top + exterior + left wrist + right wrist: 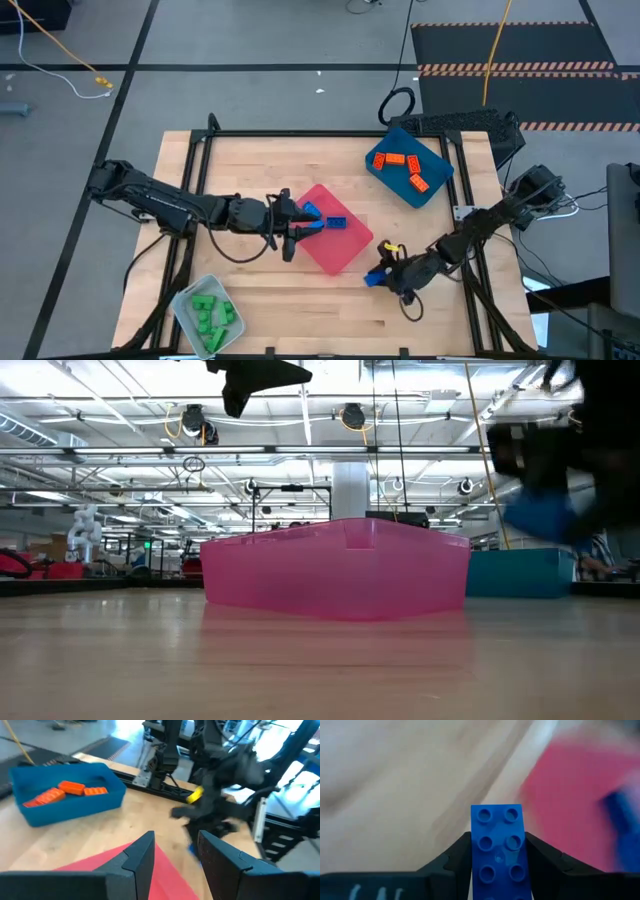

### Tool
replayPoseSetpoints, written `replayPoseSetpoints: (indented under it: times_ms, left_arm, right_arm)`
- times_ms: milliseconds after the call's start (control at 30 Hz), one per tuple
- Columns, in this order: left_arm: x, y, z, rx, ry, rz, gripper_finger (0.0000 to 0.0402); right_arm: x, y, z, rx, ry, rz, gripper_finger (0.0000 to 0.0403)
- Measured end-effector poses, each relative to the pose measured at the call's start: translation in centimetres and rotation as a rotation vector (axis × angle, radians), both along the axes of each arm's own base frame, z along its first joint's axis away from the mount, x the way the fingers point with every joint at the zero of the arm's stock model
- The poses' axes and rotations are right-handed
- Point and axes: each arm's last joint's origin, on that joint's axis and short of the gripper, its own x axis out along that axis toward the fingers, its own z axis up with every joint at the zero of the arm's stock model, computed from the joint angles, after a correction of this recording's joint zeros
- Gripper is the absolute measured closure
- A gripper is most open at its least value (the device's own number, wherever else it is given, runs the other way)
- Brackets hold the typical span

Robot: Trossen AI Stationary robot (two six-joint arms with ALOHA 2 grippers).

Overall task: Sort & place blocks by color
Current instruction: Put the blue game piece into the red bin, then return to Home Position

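A: What did the right tool point(497, 851) have?

B: It was clamped on a blue block point(499, 849), low over the surface point(260, 170) just beside the pink tray point(338, 252).

A: And the left tool point(300, 226)?

B: Partly parted, empty, over that tray's near edge, with 3 blue blocks point(336, 222) inside. Orange blocks point(390, 160) lay in the blue tray point(437, 183), green blocks point(208, 312) in the pale tray point(184, 297).

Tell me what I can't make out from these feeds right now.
- Left tool: its wrist view shows a gap between the fingers with nothing in it; in the high view a blue block sits at its tip, contact unclear.
- Pink tray: low view, the wall hides its contents.
- Green blocks: high view, too small to count.
- Right tool: the surroundings beyond its blue brick are blurred.
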Motion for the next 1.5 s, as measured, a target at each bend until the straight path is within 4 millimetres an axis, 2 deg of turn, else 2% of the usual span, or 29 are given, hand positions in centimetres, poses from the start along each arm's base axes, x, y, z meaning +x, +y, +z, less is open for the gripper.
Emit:
replayPoseSetpoints:
  times_ms: [100, 233, 400, 533, 767, 933, 1100, 1167, 1367, 1500]
  left_arm:
    - [-0.1, -0.2, 0.0, 0.038, 0.0, 0.039, 0.025]
    - [-0.2, -0.6, 0.0, 0.053, 0.002, 0.067, 0.025]
    - [-0.4, -1.1, 0.0, 0.076, 0.001, 0.079, 0.025]
    - [-0.3, -1.2, 0.1, 0.088, -0.014, 0.079, 0.025]
    - [-0.3, -1.2, 0.1, 0.098, -0.013, 0.077, 0.025]
    - [-0.4, -1.5, 0.1, 0.104, -0.012, 0.064, 0.025]
    - [-0.4, -1.5, 0.1, 0.106, -0.012, 0.063, 0.025]
    - [-0.4, -1.5, 0.1, 0.106, -0.012, 0.064, 0.025]
    - [-0.4, -1.5, 0.1, 0.104, -0.012, 0.063, 0.025]
    - [-0.4, -1.5, 0.1, 0.1, -0.013, 0.064, 0.025]
  right_arm:
    - [0.5, -0.2, 2.1, -0.003, -0.142, 0.02, 0.0269]
    - [1.4, -1.6, 4.2, -0.001, -0.281, -0.007, 0.0269]
    - [3.4, -4.2, 4.9, 0.04, -0.343, -0.055, 0.0269]
    - [5.7, -5.4, 5.5, 0.066, -0.344, -0.067, 0.0269]
    - [9.0, -6.6, 4.4, 0.068, -0.266, -0.084, 0.0269]
    - [9.6, -7.2, 2.9, 0.079, -0.209, -0.12, 0.0269]
    - [9.9, -7.3, 2.4, 0.099, -0.208, -0.143, 0.0268]
    - [10.1, -7.3, 2.5, 0.113, -0.23, -0.152, 0.0241]
    - [10.2, -7.6, 2.6, 0.122, -0.254, -0.253, 0.0097]
    - [10.2, -7.6, 2.6, 0.145, -0.25, -0.278, 0.0056]
